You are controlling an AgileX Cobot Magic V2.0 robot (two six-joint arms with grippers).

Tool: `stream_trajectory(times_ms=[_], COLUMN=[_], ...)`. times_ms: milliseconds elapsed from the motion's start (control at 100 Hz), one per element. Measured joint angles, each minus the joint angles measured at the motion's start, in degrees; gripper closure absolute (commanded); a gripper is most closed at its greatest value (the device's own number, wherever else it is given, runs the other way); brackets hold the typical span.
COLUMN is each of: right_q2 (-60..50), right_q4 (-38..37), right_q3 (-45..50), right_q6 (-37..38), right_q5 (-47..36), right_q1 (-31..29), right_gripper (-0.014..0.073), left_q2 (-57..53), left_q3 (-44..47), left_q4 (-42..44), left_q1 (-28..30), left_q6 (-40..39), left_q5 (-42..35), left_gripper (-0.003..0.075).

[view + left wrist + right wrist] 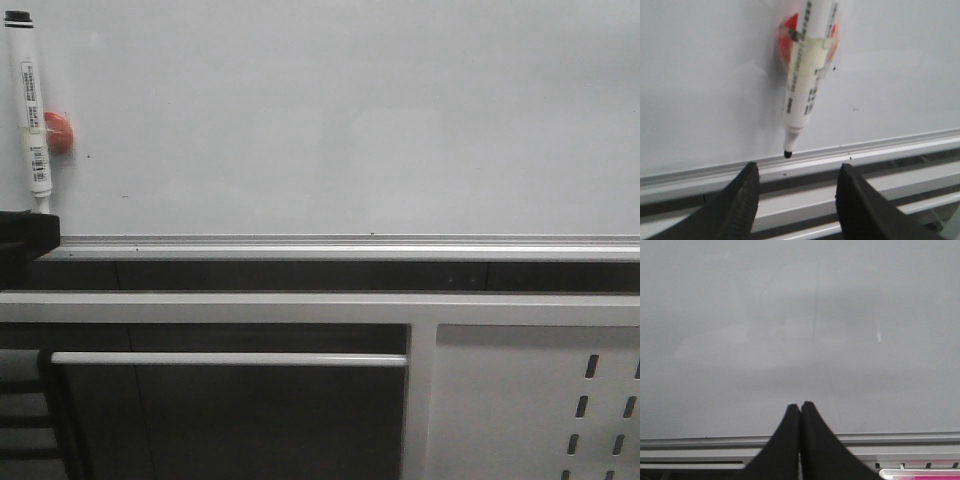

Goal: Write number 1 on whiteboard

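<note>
The whiteboard fills the upper front view, with a silver rail along its lower edge. No number 1 stroke shows on it. A white marker pen hangs tip down at the board's far left, taped to a red magnet. In the left wrist view the pen hangs just above my left gripper, which is open and empty, the black tip a little beyond the fingertips. My right gripper is shut and empty, pointing at bare whiteboard above the rail.
A white perforated metal panel stands at the lower right of the front view. A grey frame beam and a thin bar run below the rail. A dark block sits at the left edge. A pink strip shows under the rail.
</note>
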Motion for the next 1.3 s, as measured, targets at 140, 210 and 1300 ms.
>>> stream_trajectory(times_ms=[140,210,1300], right_q2=[0.00,0.00,0.10], right_q4=[0.00,0.00,4.19], right_q3=[0.00,0.00,0.00], right_q6=[0.00,0.00,-2.13], right_q5=[-0.41,-0.51,-1.97], right_q1=[0.00,0.00,1.93], right_gripper=[0.0665,0.0665,0.0665], left_q2=[0.00,0.00,-0.47], left_q3=[-2.18,-3.14,-5.41], left_q4=[0.00,0.00,17.75], left_q1=[0.00,0.00,0.00], left_q6=[0.27,0.37,0.63], left_q5=[-0.13,-0.22,-0.22], left_gripper=[0.0393,0.0393,0.0739])
